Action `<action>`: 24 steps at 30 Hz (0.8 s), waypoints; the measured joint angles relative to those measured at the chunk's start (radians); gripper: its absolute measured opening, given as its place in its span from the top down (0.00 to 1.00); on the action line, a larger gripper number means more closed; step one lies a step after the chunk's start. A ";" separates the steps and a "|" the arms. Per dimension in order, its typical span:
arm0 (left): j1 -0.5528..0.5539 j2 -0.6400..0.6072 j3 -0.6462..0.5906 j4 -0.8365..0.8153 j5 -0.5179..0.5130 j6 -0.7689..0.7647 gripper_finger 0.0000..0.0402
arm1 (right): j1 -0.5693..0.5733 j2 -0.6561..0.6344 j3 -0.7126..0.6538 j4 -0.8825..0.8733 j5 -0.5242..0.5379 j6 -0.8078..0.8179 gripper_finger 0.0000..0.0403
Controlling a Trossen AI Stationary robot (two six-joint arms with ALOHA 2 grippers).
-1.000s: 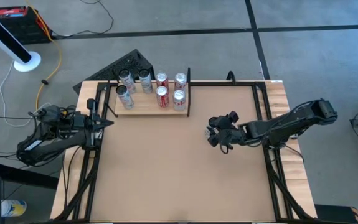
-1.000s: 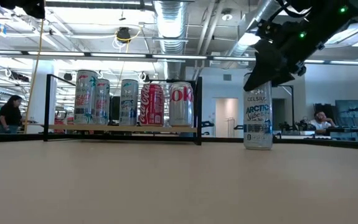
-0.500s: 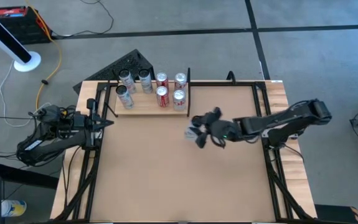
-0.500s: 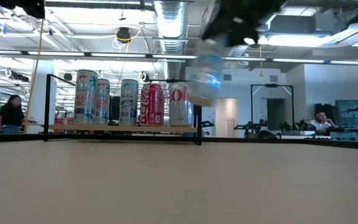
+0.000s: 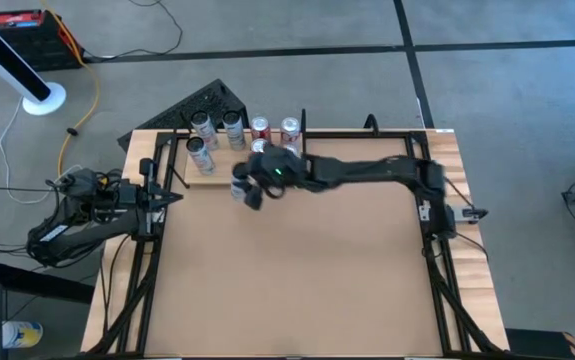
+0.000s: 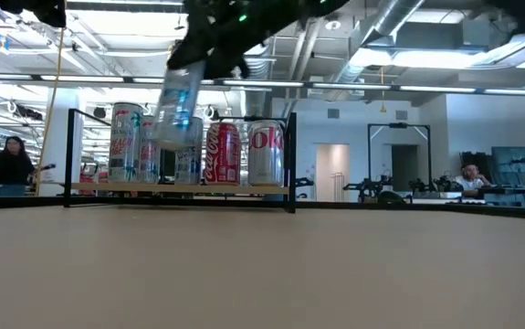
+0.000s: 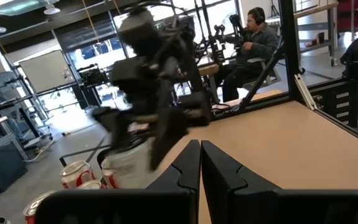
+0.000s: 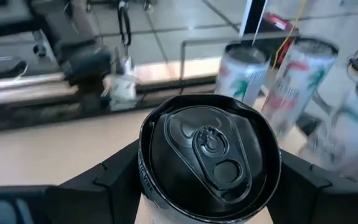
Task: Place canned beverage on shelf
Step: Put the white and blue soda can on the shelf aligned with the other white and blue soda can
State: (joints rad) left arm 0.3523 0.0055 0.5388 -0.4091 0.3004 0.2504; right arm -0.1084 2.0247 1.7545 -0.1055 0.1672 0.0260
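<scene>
A tall pale-blue can [image 6: 177,110] with a black top [image 8: 210,152] hangs in the air just in front of the shelf. My right gripper [image 5: 248,187] is shut on it, its arm stretched across from the table's right side. The shelf [image 5: 229,176] is a pale wood board with a thin black end piece [image 5: 303,140], at the table's far left. Several silver and red cans [image 6: 224,153] stand upright on it. By the table's left edge, my left gripper [image 5: 172,197] waits, its fingers [image 7: 190,167] shut on nothing. My right gripper pinches the can's upper wall [image 8: 146,186], just below the black top, between its two fingers [image 8: 107,180], one on each side. It comes from the table's right, slanting a little downward. The can is lifted clear of the table and tilted, its bottom [image 6: 166,142] swung toward the left.
Black frame rails [image 5: 432,190] run along both side edges of the table. A dark wedge-shaped object [image 5: 202,103] lies on the floor behind the shelf. People [image 7: 253,37] sit and stand in the room beyond. Bare tabletop [image 5: 297,280] fills the middle and near part.
My right gripper has carried the can from the table's right half toward the left and far edge, up to the front of the shelf. The can stood upright on the table before; now it is lifted clear and tilted. The arm has stretched out.
</scene>
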 joint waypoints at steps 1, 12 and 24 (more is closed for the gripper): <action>0.000 0.000 0.000 0.000 0.000 0.000 1.00 | -0.014 0.035 0.048 -0.006 -0.015 -0.008 0.30; 0.000 0.000 0.000 0.000 0.000 0.007 1.00 | -0.117 0.307 0.409 -0.126 -0.094 -0.138 0.30; 0.000 0.000 0.000 0.000 0.000 0.008 1.00 | -0.184 0.372 0.512 -0.221 -0.119 -0.169 0.30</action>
State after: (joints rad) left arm 0.3527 0.0059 0.5385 -0.4093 0.3000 0.2581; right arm -0.2923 2.3962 2.2669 -0.3267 0.0479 -0.1432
